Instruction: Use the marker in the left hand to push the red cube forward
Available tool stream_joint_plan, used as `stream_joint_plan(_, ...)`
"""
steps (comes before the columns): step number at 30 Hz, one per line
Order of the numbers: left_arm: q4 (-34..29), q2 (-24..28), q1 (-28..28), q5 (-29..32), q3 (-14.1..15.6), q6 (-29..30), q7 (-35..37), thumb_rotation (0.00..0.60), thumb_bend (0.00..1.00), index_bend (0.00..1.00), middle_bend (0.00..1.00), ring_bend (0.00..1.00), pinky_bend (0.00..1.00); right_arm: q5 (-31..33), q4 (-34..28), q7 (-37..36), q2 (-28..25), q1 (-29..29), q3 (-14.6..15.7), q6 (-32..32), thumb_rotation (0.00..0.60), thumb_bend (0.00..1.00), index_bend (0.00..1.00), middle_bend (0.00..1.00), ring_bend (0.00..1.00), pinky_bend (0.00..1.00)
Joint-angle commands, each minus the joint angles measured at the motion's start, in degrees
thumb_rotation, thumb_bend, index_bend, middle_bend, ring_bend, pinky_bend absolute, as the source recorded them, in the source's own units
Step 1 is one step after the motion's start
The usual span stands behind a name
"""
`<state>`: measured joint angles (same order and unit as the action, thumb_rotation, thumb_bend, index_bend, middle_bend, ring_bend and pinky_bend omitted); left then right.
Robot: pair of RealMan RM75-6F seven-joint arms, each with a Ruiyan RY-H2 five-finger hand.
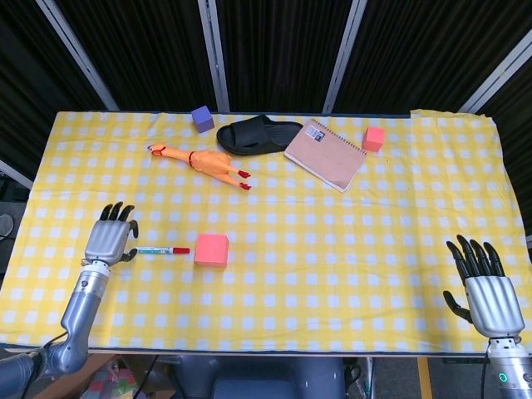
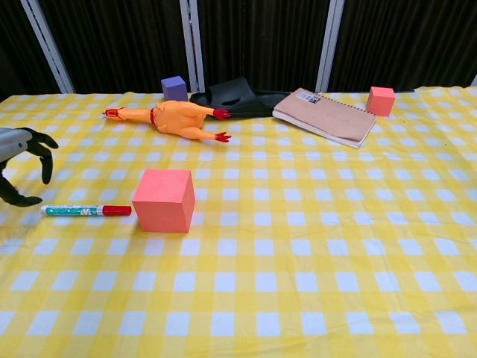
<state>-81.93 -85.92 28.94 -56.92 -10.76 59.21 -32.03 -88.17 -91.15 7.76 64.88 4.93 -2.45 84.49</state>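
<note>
Marker (image 1: 163, 250) lies flat on the bench, red cap close to the red cube (image 1: 211, 249); your left hand (image 1: 110, 238) hovers by its tail, fingers spread, holding nothing. Grab clumsily and you could roll it away or nudge the cube sideways.

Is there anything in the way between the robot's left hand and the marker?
No. The left hand hovers open at the marker's white end with only bare yellow checked cloth between them. The red cube sits past the marker's red cap, on the far side from the hand.
</note>
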Motion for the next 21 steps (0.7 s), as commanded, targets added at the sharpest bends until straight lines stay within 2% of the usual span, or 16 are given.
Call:
stream_joint_plan(1,0.65,-0.92,0.69,0.78,0.32,-0.33,-0.78,0.6,0.3,0.48,0.09,0.0,0.03,0.03,-0.01,-0.1,-0.02,0.02,0.0,-0.05,0.6,0.35,0.0,0.0,0.0,0.0)
stream_joint_plan(12,2.39,-3.84,1.9,2.78,1.79,-0.05,-2.61,0.6,0.3,0.49,0.1,0.0,0.03,-0.15,0.05,-0.52,0.03,0.06,-0.01,0.06,0.6,0.35,0.0,0.0,0.0,0.0)
stream_joint_plan(21,4.03,-5.77,3.02,4.88,1.84,-0.59,-3.27,0.6,0.33,0.49,0.1,0.0,0.03,-0.28,0.02,-1.26,-0.02,0.11,0.01,0.06,0.6,0.36,0.0,0.0,0.0,0.0)
